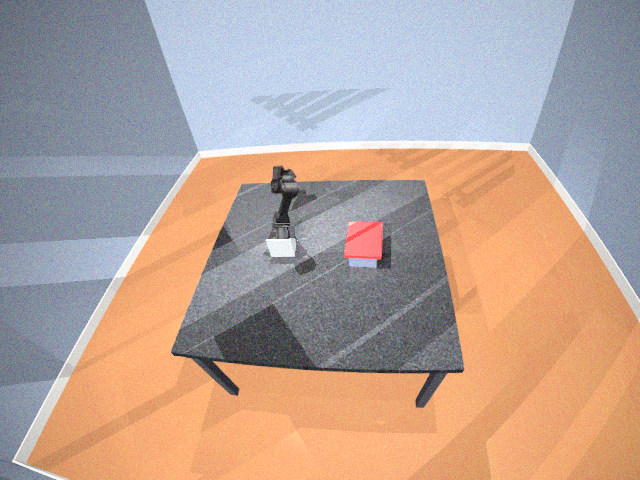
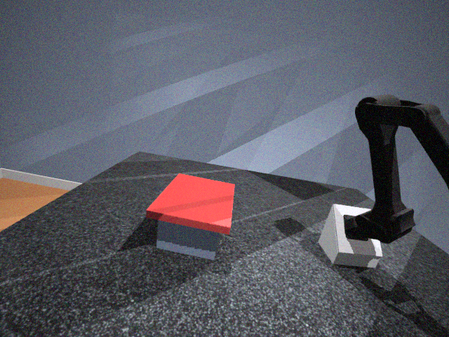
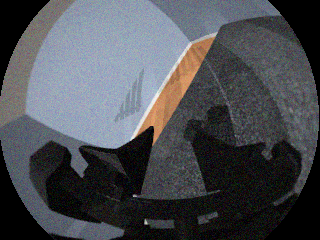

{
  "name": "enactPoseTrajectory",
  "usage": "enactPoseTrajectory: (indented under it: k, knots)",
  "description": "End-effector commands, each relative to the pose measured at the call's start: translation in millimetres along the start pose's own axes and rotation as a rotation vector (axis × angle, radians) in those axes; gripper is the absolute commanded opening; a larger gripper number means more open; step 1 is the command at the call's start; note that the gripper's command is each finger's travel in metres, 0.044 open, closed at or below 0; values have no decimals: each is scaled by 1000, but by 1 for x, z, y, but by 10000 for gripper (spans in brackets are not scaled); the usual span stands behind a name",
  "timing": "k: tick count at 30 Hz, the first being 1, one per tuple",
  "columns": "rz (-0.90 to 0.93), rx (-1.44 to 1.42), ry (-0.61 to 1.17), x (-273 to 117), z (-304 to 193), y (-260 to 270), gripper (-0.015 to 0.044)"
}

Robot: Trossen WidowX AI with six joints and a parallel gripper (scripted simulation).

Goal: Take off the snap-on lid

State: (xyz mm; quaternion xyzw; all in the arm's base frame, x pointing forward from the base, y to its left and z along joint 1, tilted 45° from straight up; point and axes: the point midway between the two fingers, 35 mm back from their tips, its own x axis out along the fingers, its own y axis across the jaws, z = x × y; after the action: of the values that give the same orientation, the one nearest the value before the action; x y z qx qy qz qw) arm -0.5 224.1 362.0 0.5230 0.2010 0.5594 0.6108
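Note:
The red lid (image 1: pixel 364 238) (image 2: pixel 196 199) sits on top of the blue-grey storage box (image 1: pixel 362 262) (image 2: pixel 186 237) and overhangs its walls. The box stands on the dark table, right of the arm's base in the top view. My gripper (image 3: pixel 171 130) is partly open, with nothing between its fingers in the wrist view. It is raised at the far side of the table, well away from the lid and box. Its fingers are hard to make out in the top view, and it is out of view in the exterior view.
The arm's white base block (image 1: pixel 281 248) (image 2: pixel 330 239) stands on the dark speckled table (image 1: pixel 330 320) (image 2: pixel 109 290) to the left of the box in the top view. The dark arm (image 1: pixel 284 206) (image 2: pixel 384 163) rises from it. Orange floor and blue-grey walls surround the table.

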Motion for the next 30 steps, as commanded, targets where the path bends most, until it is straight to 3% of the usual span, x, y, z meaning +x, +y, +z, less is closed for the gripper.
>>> enactPoseTrajectory:
  k: [1,17,30]
  knots:
    - [-26,-49,-42,14,12,-9,235]
    - [-256,-136,-256,51,102,-82,235]
    - [-510,-168,-406,35,188,-153,235]
